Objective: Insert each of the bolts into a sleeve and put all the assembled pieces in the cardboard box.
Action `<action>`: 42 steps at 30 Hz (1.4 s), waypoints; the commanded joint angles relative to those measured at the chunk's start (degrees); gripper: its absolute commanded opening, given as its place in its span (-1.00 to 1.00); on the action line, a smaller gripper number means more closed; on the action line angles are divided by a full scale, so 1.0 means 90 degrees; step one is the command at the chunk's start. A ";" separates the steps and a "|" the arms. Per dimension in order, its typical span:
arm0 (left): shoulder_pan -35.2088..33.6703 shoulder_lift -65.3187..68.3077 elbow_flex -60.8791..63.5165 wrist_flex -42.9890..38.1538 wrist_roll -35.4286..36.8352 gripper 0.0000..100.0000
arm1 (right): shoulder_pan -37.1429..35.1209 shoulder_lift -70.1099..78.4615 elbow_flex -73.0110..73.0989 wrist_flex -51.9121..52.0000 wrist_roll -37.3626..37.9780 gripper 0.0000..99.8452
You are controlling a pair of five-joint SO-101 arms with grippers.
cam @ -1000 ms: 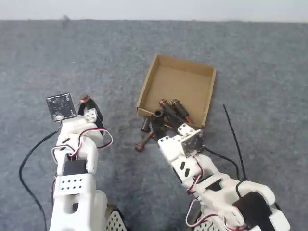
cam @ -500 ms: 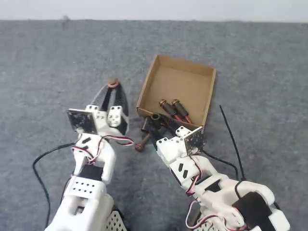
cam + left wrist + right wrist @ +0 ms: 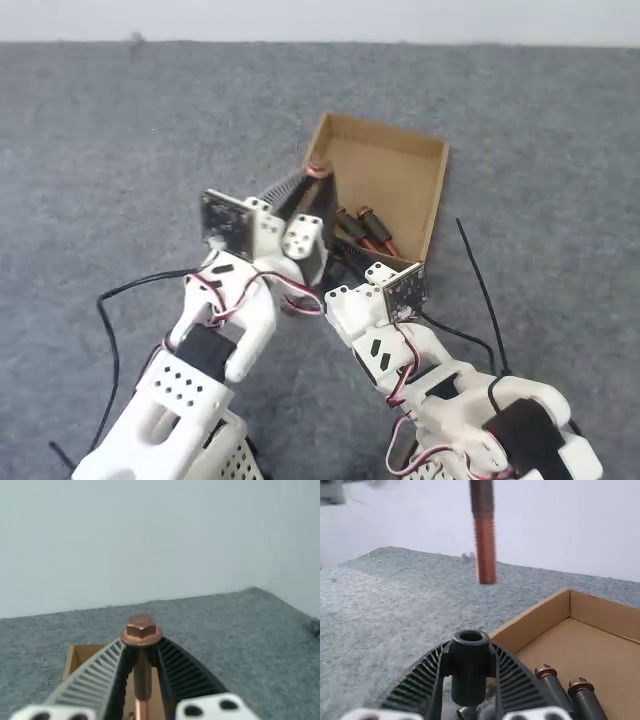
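We see the left claw (image 3: 141, 649) holding a bolt (image 3: 142, 629) upright, head up, just over the sleeve (image 3: 469, 675). The right claw (image 3: 470, 655) grips that sleeve, right beside the cardboard box (image 3: 385, 185).

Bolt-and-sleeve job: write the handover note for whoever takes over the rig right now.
Left gripper: shut on a bolt, head up, threaded end down.
Right gripper: shut on an upright sleeve, by the near wall of the cardboard box.
The bolt's tip hangs above the sleeve's opening, not yet in.
Done: two assembled pieces lie in the box.
Left: lower the bolt into the sleeve, box that piece, then check under the arms for more loose parts.
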 commanded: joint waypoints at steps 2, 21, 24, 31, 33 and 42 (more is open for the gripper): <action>0.0147 -0.0186 -0.0493 0.0176 0.0049 -0.97 | -0.0024 -0.0249 0.0117 -0.0005 -0.0049 -0.99; 0.0127 -0.0186 -0.0357 0.0684 -0.0527 -0.97 | 0.0034 -0.0269 0.0127 -0.0005 -0.0029 -0.99; 0.0127 -0.0186 -0.0083 0.0176 -0.0537 -0.97 | 0.0034 -0.0259 0.0127 -0.0005 -0.0029 -0.99; -0.0059 -0.0186 0.0063 0.0156 -0.0508 -0.97 | 0.0044 -0.0269 0.0127 -0.0005 -0.0029 -0.99; -0.0039 -0.0186 0.0063 0.0303 -0.0508 -0.97 | 0.0044 -0.0269 0.0127 -0.0005 -0.0029 -0.99; -0.0049 -0.0186 0.0142 0.0420 -0.0508 -0.97 | 0.0044 -0.0269 0.0127 -0.0005 -0.0020 -0.99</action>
